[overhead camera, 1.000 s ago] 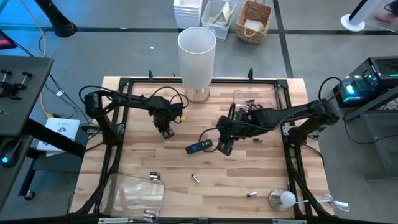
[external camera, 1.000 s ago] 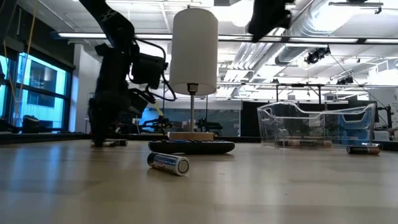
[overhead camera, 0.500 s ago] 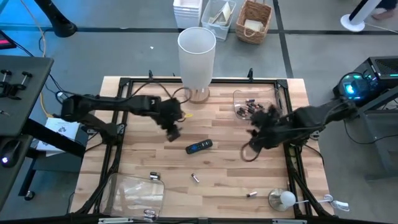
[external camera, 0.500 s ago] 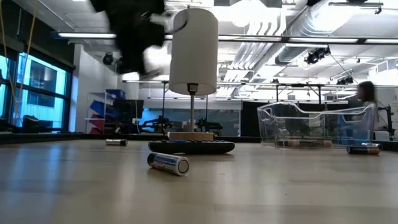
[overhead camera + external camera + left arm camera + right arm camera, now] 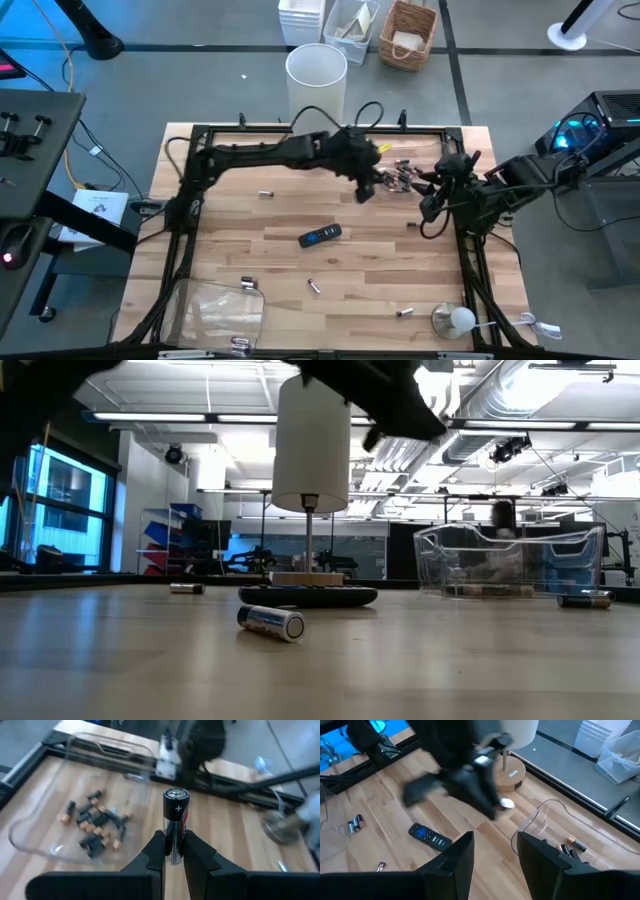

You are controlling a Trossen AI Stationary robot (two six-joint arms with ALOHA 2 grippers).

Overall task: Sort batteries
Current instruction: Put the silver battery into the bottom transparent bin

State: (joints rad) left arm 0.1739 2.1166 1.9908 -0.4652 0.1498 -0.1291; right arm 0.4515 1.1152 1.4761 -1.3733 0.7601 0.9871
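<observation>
My left gripper (image 5: 174, 849) is shut on a dark and silver battery (image 5: 175, 822). In the high view it (image 5: 366, 190) hangs just left of the clear tray (image 5: 392, 160) at the table's far right. That tray (image 5: 35, 832) holds several copper-ended batteries (image 5: 92, 827). My right gripper (image 5: 492, 854) is open and holds nothing; it sits by the right edge (image 5: 430, 205). Loose batteries lie on the wood (image 5: 265, 193), (image 5: 313, 286), (image 5: 405, 313). One battery (image 5: 271, 622) lies on its side in the low view. My left gripper pinches the battery between its two fingers (image 5: 156, 851), gripping the lower half (image 5: 173, 854). The battery lies along the fingers, and its plus end (image 5: 176, 795) sticks out past their tips. It is lifted clear, above the table beside the clear tray.
A black remote (image 5: 320, 236) lies mid-table. A white-shaded lamp (image 5: 316, 68) stands at the far edge on a wooden base (image 5: 512, 774). A second clear tray (image 5: 215, 310) sits at the near left. A small round lamp (image 5: 455, 320) is at the near right.
My left gripper has risen from the table's left-centre and swung fast toward the right, reaching the far-right clear tray. My right gripper has drawn back from beside the remote toward the right edge.
</observation>
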